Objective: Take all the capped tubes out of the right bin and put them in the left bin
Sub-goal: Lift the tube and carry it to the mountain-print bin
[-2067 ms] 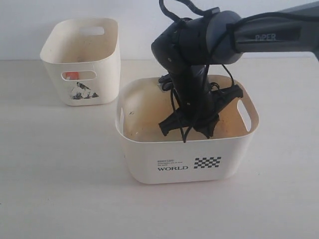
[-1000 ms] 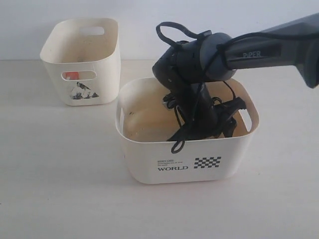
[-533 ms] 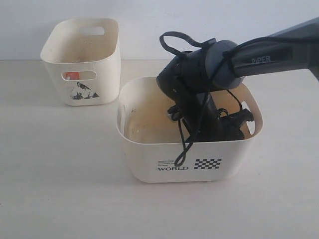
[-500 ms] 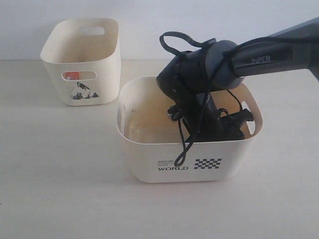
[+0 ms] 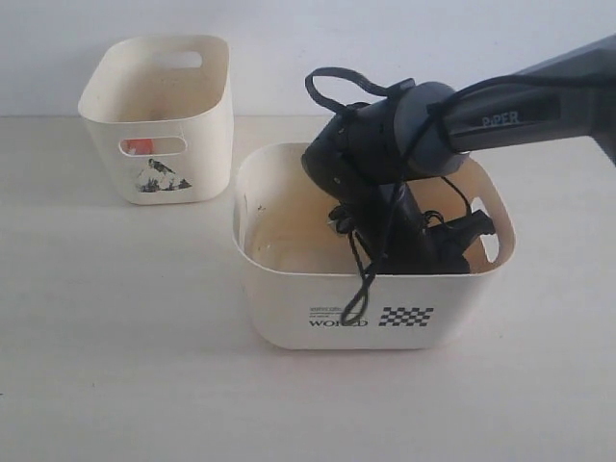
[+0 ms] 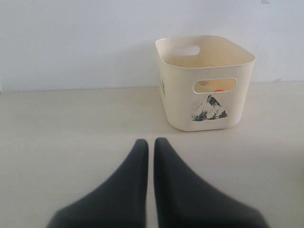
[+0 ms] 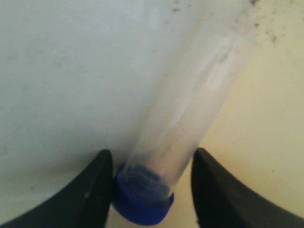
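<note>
While my right jaws are sitting open around a blue-capped tube (image 7: 190,114) inside the big bin (image 5: 289,308), my left jaws are hanging closed, empty, facing the small bin (image 5: 207,125) at its ten o'clock.

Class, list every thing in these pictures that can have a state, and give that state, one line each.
right bin: upright, stained inside.
left bin: upright, orange-red cap showing through its handle slot.
left gripper: shut, empty.
right gripper: open, down inside the right bin, a finger on either side of the tube.
tube: closed with a blue cap, in the right bin, not yet gripped.
</note>
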Robot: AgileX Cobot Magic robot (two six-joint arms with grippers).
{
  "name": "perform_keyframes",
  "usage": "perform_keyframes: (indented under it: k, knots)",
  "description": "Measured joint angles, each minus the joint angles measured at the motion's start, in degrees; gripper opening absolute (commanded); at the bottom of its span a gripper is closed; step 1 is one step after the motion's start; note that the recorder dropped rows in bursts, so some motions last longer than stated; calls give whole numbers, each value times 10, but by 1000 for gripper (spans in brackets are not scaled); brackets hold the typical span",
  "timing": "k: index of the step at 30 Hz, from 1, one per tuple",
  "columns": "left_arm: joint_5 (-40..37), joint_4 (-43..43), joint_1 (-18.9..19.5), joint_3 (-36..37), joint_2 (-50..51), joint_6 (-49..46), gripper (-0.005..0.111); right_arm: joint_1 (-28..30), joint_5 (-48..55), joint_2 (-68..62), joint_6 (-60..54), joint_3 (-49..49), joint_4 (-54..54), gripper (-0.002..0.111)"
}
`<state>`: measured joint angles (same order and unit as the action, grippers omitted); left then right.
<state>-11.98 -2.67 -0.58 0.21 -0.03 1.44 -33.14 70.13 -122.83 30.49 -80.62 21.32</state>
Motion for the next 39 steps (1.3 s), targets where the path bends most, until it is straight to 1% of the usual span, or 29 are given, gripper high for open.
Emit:
perform_keyframes:
  k: [1, 10, 15, 22, 30, 39]
  knots:
    - [0, 0, 0, 0, 0, 0, 4, 0, 2, 0, 4, 0, 3, 0]
    - [0, 0, 0, 0, 0, 0, 4, 0, 11, 2, 1, 5, 13, 1]
    - [0, 0, 0, 0, 0, 0, 4, 0, -3, 36, 4, 7, 5, 0]
    - [0, 0, 0, 0, 0, 0, 4, 2, -3, 63, 16, -17, 3, 0]
    - [0, 0, 0, 0, 0, 0, 4, 4, -3, 94, 12, -71, -60, 0]
    - [0, 0, 0, 0, 0, 0, 4, 4, -4, 213, -47, -107, -148, 0]
